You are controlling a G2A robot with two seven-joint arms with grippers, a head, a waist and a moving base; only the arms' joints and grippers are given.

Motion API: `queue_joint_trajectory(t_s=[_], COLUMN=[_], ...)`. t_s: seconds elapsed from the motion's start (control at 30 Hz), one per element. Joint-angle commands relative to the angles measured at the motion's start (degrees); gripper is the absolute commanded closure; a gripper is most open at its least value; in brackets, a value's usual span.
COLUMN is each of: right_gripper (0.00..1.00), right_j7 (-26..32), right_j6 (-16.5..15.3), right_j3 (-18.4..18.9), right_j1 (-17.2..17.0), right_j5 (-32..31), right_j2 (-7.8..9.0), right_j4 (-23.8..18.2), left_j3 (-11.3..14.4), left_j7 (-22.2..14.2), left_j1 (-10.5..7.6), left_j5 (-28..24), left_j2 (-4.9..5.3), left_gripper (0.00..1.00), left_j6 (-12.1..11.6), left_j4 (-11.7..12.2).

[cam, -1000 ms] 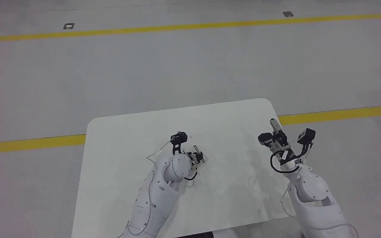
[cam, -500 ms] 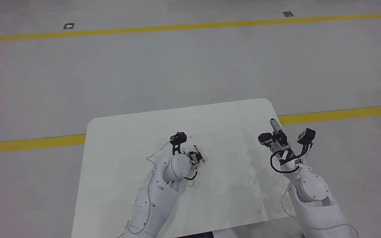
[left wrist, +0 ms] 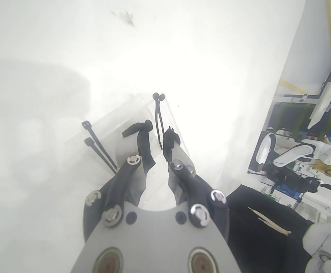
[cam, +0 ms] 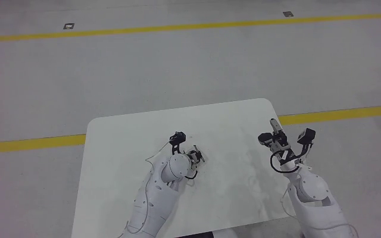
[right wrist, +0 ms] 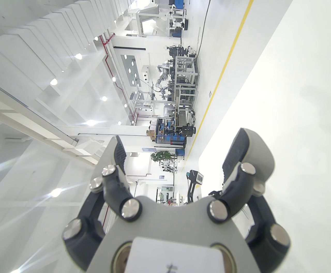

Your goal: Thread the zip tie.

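Several black zip ties lie in a clear shallow box [left wrist: 178,124] on the white table [cam: 131,178]. Two zip ties [left wrist: 158,113] have their heads at the box's far wall, and their straps run between my left gripper's fingertips. My left gripper [left wrist: 158,129] is down in the box, open by a narrow gap, with black-taped fingers [left wrist: 169,139] on either side of those straps. Two more zip ties [left wrist: 95,139] lie beside it. In the top view the left gripper [cam: 196,157] is near the table's middle. My right gripper [right wrist: 179,138] [cam: 271,135] is raised at the table's right edge, wide open and holding nothing.
A small dark smudge [left wrist: 128,19] marks the table beyond the box. The table's right edge [cam: 280,119] is close to the right arm. Bare tabletop lies on all sides of the box.
The left wrist has shifted very slightly to the left over the box. The right arm has not moved.
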Motion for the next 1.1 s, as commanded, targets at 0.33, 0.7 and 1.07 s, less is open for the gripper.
queue_joint_trajectory(t_s=[0.33,0.7,1.07], right_gripper=[0.00,0.00,0.00], right_j7=[0.01,0.01,0.01], right_j6=[0.00,0.00,0.00], right_j3=[0.00,0.00,0.00], right_j1=[0.00,0.00,0.00], right_j5=[0.00,0.00,0.00], right_j2=[0.00,0.00,0.00], right_j4=[0.00,0.00,0.00], left_j3=[0.37,0.91,1.47], left_j7=[2.25,4.51,4.55], left_j1=[-0.51,-1.69,-2.41], left_j5=[-3.42,-4.99,-5.31], left_j2=[0.33,0.69,0.86], left_gripper=[0.87,0.88,1.00], left_j6=[0.00,0.00,0.00], left_j4=[1.36,3.88,4.92])
